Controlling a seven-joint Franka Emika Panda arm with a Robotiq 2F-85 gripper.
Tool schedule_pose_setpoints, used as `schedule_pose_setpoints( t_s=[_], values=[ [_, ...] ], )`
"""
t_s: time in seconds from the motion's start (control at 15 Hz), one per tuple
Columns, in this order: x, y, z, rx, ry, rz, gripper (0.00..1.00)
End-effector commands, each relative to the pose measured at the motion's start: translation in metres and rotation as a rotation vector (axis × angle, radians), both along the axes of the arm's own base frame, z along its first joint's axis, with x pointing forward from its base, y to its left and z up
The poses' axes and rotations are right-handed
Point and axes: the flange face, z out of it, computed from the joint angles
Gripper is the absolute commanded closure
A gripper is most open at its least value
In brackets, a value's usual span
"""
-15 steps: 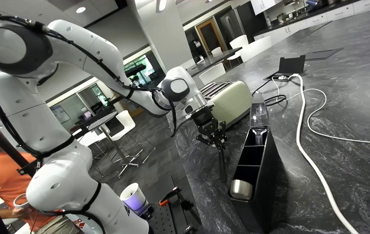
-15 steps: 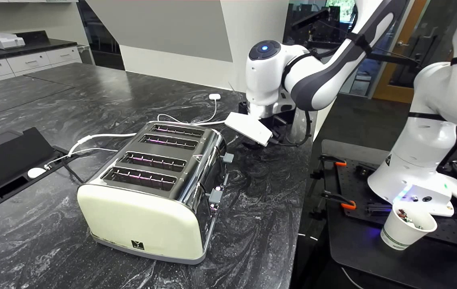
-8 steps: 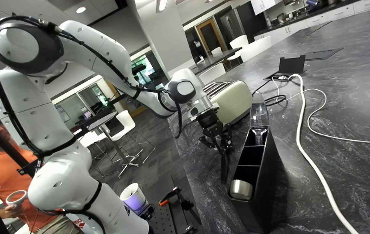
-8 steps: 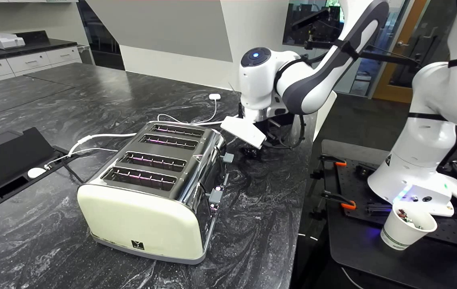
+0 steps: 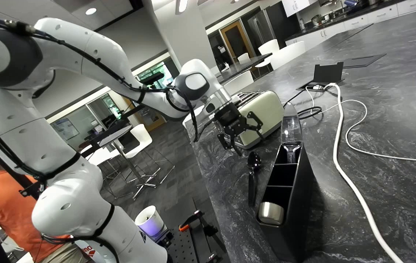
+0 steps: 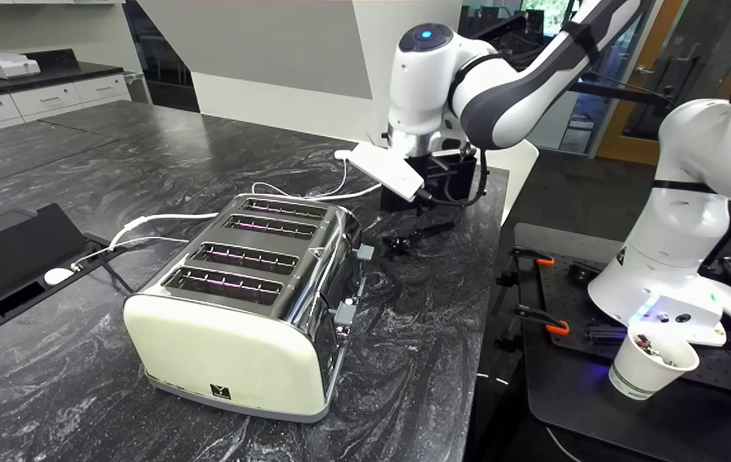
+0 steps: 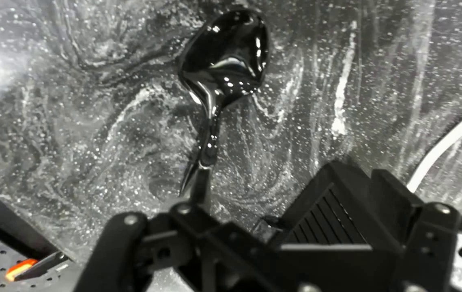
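- Shiny black, long-handled spoon point(image 7: 213, 99) lies on the dark marbled countertop point(image 5: 405, 190), beside the tall black compartmented caddy point(image 5: 297, 219).
- Black two-fingered gripper point(image 5: 251, 146) hangs near it, spread wide, empty.
- Seemingly a hands-off step; any grip calls for lowering astride the handle.

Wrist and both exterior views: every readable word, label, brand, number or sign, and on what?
Nothing reads with certainty.
Toaster badge: "Y"-like mark, too small to confirm.
Paper cup: any print on its green band too small.
Red lettering on white beside the arm: unreadable.
Wrist view: none seen.
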Motion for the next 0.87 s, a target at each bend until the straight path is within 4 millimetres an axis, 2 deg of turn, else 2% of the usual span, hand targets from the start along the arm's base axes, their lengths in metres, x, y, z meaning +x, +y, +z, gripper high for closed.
schedule_pose_setpoints(
  t_s=[0.0,0.2,0.4,0.6,0.8],
  values=[
    [-0.027,-0.007,0.06,-0.023,-0.097,0.011,0.0],
    [-0.044,-0.013,0.103,0.015,-0.166,0.02,0.0],
    [-0.056,-0.021,0.134,0.076,-0.171,0.061,0.0],
    [-0.068,-0.027,0.156,0.139,-0.144,0.096,0.0],
    [-0.077,-0.033,0.17,0.159,-0.104,0.125,0.0]
  ],
)
